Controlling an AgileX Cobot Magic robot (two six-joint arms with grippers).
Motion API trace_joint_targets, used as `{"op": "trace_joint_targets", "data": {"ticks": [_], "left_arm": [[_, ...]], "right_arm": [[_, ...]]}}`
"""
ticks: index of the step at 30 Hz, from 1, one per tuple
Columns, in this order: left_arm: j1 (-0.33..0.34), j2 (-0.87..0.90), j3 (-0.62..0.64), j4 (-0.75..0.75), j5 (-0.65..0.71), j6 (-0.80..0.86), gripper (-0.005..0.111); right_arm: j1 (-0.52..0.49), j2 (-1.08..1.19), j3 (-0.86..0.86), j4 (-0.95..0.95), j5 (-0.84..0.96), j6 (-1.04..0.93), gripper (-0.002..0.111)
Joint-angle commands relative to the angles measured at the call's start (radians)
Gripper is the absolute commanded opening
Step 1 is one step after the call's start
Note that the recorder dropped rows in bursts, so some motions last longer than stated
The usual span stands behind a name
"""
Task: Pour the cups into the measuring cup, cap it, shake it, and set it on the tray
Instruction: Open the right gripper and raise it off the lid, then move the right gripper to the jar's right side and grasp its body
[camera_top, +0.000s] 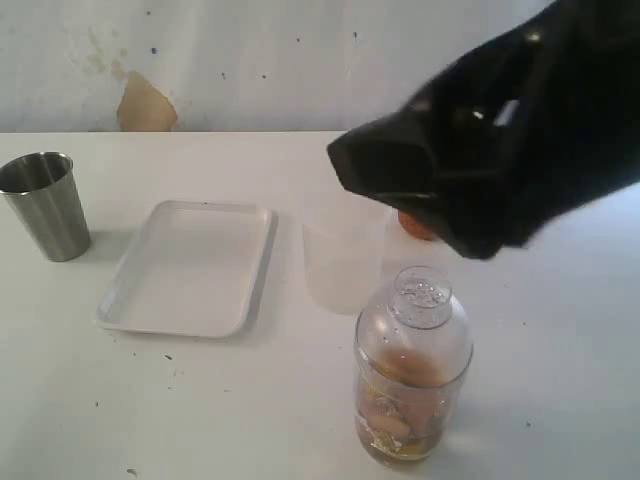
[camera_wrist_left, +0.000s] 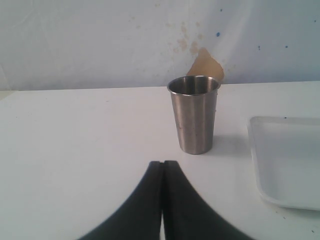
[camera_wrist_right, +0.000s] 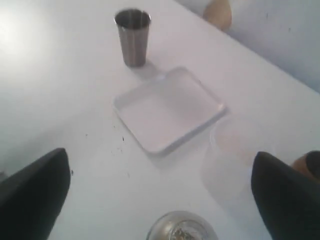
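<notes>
The clear measuring cup (camera_top: 412, 400) stands at the front of the table with brownish contents, and a clear domed cap (camera_top: 418, 300) sits on it. My right gripper (camera_wrist_right: 160, 200) hangs open high above the table, its black fingers (camera_wrist_right: 35, 192) wide apart and touching nothing. The steel tumbler (camera_top: 45, 205) stands upright at the far left. The wooden cup (camera_top: 415, 226) peeks out behind the right gripper, mostly hidden. The white tray (camera_top: 190, 265) lies bare between the tumbler and the measuring cup. My left gripper (camera_wrist_left: 163, 163) is shut and empty, a little short of the tumbler (camera_wrist_left: 194, 115).
A frosted plastic cup (camera_top: 345, 255) stands right of the tray, just behind the measuring cup. A pale wall with a brown patch (camera_top: 145, 105) runs behind the table's far edge. Small dark specks dot the tabletop near the tray's front.
</notes>
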Motion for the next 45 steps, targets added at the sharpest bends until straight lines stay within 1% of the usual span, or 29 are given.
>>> {"op": "trace_joint_targets", "data": {"ticks": [1,5,8,12,17,23,27,33,34,37,39,45], "left_arm": [[-0.003,-0.004,0.005,-0.012,0.002,-0.003,0.0],[-0.003,-0.004,0.005,-0.012,0.002,-0.003,0.0],[-0.003,-0.004,0.005,-0.012,0.002,-0.003,0.0],[-0.003,-0.004,0.005,-0.012,0.002,-0.003,0.0],[-0.003,-0.004,0.005,-0.012,0.002,-0.003,0.0],[-0.003,-0.004,0.005,-0.012,0.002,-0.003,0.0],[-0.003,-0.004,0.005,-0.012,0.002,-0.003,0.0],[-0.003,-0.004,0.005,-0.012,0.002,-0.003,0.0],[-0.003,-0.004,0.005,-0.012,0.002,-0.003,0.0],[-0.003,-0.004,0.005,-0.012,0.002,-0.003,0.0],[-0.003,-0.004,0.005,-0.012,0.002,-0.003,0.0],[-0.003,-0.004,0.005,-0.012,0.002,-0.003,0.0]], "right_arm": [[-0.001,-0.173,0.255,0.004,-0.232,0.065,0.091],[-0.001,-0.286,0.478,0.004,-0.338,0.114,0.091],[-0.001,-0.31,0.596,0.004,-0.391,0.162,0.091],[-0.001,-0.298,0.717,-0.01,-0.468,0.185,0.091],[-0.003,-0.275,0.833,-0.01,-0.616,0.186,0.091],[-0.009,-0.274,0.882,-0.011,-0.624,0.185,0.091],[-0.051,-0.273,0.914,-0.011,-0.643,0.186,0.091],[-0.102,-0.213,0.981,-0.011,-0.819,0.182,0.091],[-0.101,-0.195,0.981,-0.011,-0.831,0.182,0.092],[-0.101,-0.139,0.981,-0.011,-0.878,0.176,0.1],[-0.101,-0.091,0.981,-0.011,-0.907,0.14,0.105],[-0.101,0.042,0.981,0.01,-0.995,0.095,0.105]]}}
